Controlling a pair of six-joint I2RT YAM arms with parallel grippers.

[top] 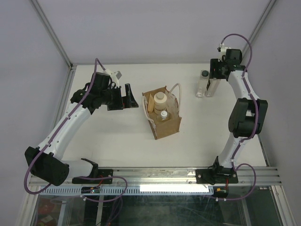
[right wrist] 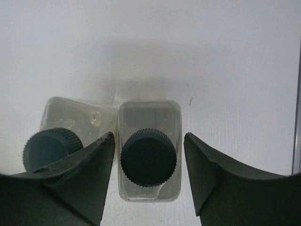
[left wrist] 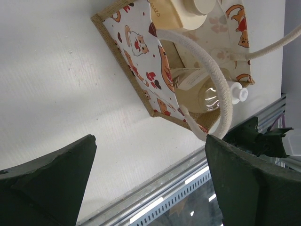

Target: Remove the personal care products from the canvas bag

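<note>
My left pincer [left wrist: 150, 138] hangs wide open just left of the canvas bag [top: 165, 126], which holds the whitish bottle [top: 160, 100] and the slim white-capped bottle [top: 163, 114]. Well right of the bag, my right pincer [right wrist: 149, 141] straddles one clear black-capped bottle [right wrist: 149, 157], jaws just off its sides, its twin [right wrist: 70, 117] touching it. This looks like a release, so I should widen and rise straight.

A white surface [top: 113, 146] sat inside pale lavender-grey walls [top: 155, 28], with thin metal posts [top: 51, 33] rising at the far corners. Along the near edge ran an aluminium rail [top: 160, 175] with a bright light strip [top: 174, 188].
</note>
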